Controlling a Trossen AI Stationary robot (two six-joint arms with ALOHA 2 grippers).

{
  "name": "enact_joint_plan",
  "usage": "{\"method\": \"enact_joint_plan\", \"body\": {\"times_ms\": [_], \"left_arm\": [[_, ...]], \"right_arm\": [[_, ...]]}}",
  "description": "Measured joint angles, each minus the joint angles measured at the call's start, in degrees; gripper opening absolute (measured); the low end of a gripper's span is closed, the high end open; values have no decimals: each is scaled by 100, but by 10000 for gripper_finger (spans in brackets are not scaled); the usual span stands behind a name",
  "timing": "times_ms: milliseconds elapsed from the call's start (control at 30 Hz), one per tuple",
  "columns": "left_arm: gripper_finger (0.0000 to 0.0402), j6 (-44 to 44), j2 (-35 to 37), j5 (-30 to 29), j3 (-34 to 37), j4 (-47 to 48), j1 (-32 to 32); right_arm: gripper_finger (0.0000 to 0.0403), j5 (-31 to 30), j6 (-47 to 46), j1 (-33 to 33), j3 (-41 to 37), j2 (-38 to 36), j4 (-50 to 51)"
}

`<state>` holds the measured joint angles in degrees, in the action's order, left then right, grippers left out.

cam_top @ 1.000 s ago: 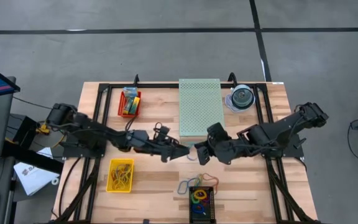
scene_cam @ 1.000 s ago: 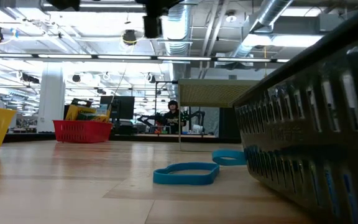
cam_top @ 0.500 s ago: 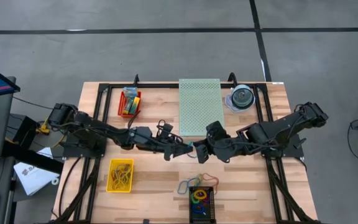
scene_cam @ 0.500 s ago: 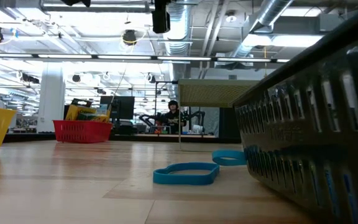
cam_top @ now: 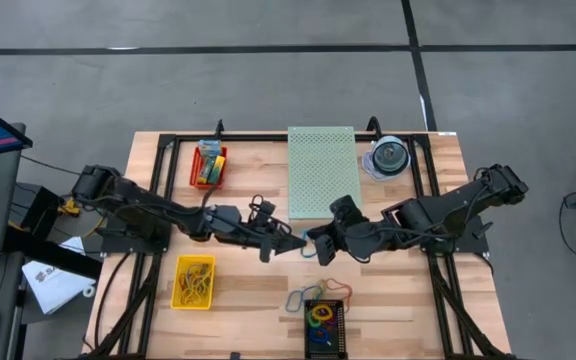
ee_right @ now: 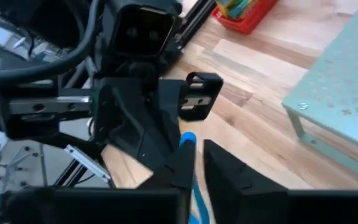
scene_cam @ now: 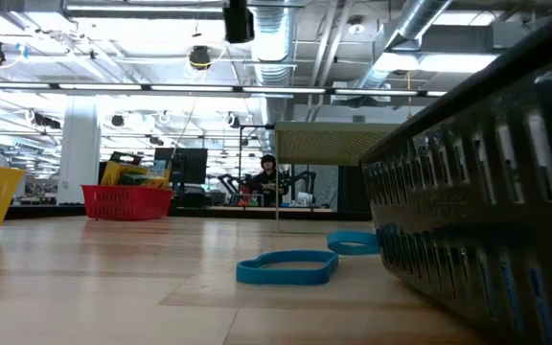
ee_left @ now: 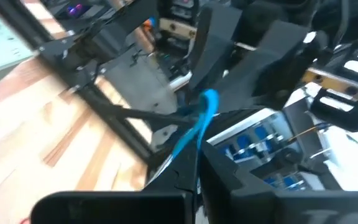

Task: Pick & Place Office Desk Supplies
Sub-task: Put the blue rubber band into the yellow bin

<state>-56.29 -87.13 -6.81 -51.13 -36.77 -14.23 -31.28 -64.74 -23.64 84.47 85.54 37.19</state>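
From above, the left end effector [cam_top: 298, 243] and right end effector [cam_top: 311, 242] meet tip to tip over the middle of the wooden surface [cam_top: 248, 290], just in front of the pale green perforated box [cam_top: 321, 172], while more rubber bands [cam_top: 194, 281] fill a yellow bin and others lie by a dark tray [cam_top: 323, 326] at the near edge. At surface level, two blue rubber-band loops [scene_cam: 287, 267] lie flat beside the dark tray wall. The left wrist view shows that arm's fingers clamped on a blue rubber band [ee_left: 197, 127] stretched toward the other arm, and the right wrist view shows its own fingers [ee_right: 182, 163] slightly parted around the band's end.
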Motion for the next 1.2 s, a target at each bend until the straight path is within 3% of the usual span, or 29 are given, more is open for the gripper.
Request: {"method": "enact_joint_plan", "body": {"times_ms": [300,433,633,900,1200], "left_arm": [[1,53,1248,55,0,2952,-363],[1,-353,1843,66,0,4364,-823],[0,-1628,2486,64,0,6159,-1850],[0,-4070,2610,63,0,7924,-3263],[0,-6229,2098,-368,0,9290,-3653]], "right_arm": [[176,57,25,48,0,0,4],[209,120,23,78,0,0,12],[208,126,23,98,0,0,76],[186,141,-114,83,0,0,352],[180,141,-197,85,0,0,450]]}}
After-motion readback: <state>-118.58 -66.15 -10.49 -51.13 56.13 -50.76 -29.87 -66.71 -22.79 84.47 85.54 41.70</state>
